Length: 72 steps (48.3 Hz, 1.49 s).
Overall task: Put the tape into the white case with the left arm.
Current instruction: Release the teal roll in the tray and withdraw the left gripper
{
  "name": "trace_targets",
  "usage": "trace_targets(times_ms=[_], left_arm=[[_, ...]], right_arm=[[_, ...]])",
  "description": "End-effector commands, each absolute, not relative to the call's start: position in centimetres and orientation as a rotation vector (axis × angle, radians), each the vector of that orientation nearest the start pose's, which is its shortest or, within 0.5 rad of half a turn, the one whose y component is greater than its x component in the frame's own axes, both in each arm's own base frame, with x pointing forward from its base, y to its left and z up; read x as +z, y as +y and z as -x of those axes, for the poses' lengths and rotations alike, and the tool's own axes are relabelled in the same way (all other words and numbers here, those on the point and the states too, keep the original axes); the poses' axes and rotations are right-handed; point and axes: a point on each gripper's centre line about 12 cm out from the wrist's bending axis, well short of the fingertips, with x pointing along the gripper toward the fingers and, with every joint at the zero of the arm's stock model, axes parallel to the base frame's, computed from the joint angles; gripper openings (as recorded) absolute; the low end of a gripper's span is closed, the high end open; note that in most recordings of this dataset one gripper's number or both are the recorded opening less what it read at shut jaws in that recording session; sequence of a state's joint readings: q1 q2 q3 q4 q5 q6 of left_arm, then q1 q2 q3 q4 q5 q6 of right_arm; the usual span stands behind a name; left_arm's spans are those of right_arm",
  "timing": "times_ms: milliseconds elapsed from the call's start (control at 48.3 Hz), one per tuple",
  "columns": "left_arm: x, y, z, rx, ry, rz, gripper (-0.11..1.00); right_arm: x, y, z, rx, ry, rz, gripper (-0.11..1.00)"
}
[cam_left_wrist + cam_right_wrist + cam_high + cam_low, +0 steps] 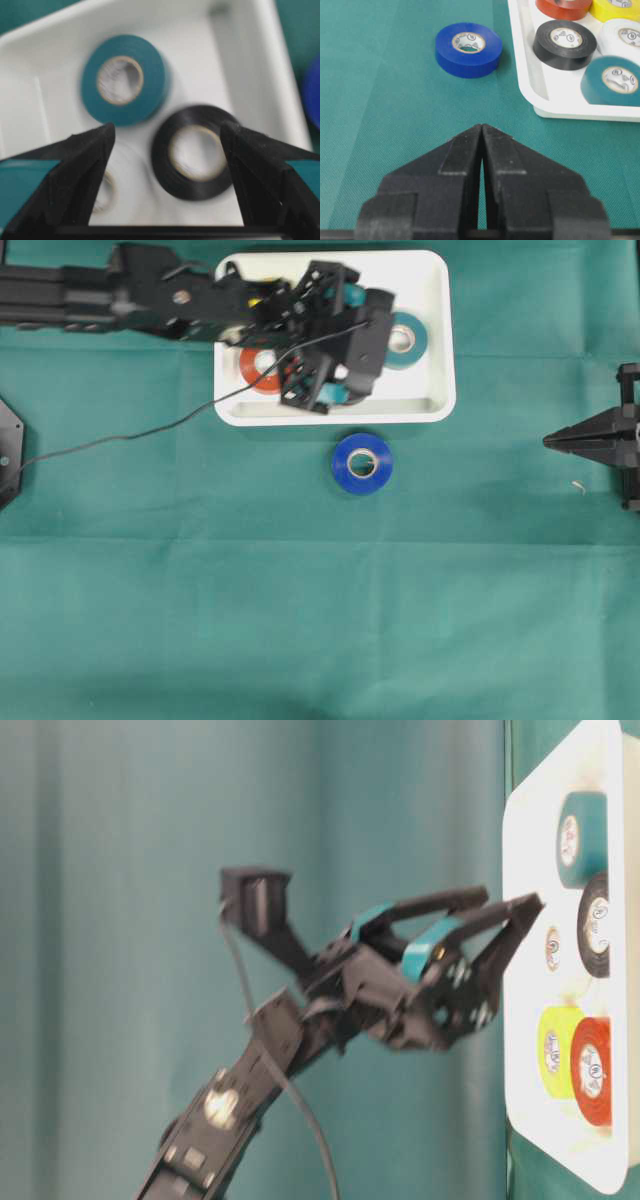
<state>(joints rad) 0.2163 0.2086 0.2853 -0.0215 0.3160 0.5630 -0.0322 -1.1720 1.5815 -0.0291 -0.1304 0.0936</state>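
The white case [436, 300] sits at the back centre. My left gripper [372, 345], with teal bands, hovers over its inside with jaws wide open. In the left wrist view [166, 127] a black tape [192, 157] lies flat on the case floor between the fingers, near the right finger [255, 170], and a teal tape [122, 80] lies beyond it. A blue tape [362, 462] lies on the green cloth just in front of the case, and also shows in the right wrist view [468, 49]. My right gripper [552, 440] rests shut and empty at the right edge.
The case also holds a red tape [262, 368], a yellow tape [620, 7] and a white tape [622, 37]. The left arm's thin black cable [150, 430] trails over the cloth to the left. A black mount [8, 450] sits at the left edge.
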Motion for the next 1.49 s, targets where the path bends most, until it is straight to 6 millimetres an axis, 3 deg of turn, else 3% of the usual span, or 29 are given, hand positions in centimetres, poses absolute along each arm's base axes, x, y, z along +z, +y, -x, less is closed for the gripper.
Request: trace_targets(times_ms=[0,745,1470], left_arm=[[20.9,8.8,-44.6,-0.019,0.774,-0.417,0.86],[21.1,2.8,-35.9,-0.063,0.791,-0.281,0.85],[21.1,-0.5,-27.5,-0.116,0.739,-0.244,0.85]], right_arm=[[15.1,-0.4,-13.8,-0.036,0.263,-0.068,-0.09],[15.1,-0.4,-13.8,-0.036,0.263,-0.068,-0.09],[15.1,-0.4,-13.8,-0.037,0.263,-0.068,-0.09]])
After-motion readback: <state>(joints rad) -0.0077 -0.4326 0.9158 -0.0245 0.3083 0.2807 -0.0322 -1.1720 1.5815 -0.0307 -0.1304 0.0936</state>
